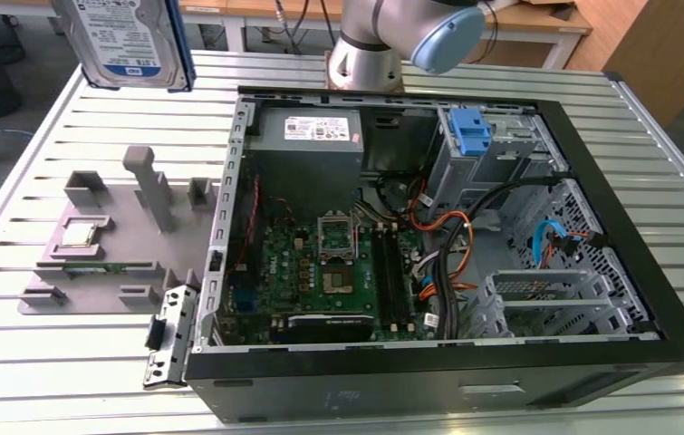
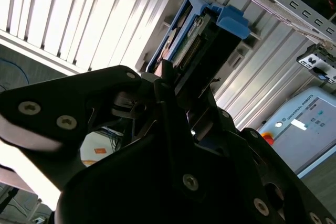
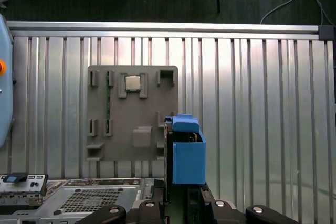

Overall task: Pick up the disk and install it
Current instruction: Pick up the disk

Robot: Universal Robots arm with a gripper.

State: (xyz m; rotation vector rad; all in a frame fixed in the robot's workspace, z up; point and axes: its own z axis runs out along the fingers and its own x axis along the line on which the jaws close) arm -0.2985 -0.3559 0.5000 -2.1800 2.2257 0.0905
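Above the table (image 1: 52,362), beyond the rear corner of the open computer case (image 1: 438,381) on the exterior view's left, the disk (image 1: 124,41) hung clear of every surface, label visible. The pincer (image 2: 173,82) was clamped on one end of the disk, with its blue carrier frame (image 3: 188,156) right by the fingers. A grey fixture plate (image 1: 100,281) lay beside the case.

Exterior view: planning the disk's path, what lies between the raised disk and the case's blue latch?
In the exterior view, between disk and blue latch: bare table slats, the case wall, then the grey box.
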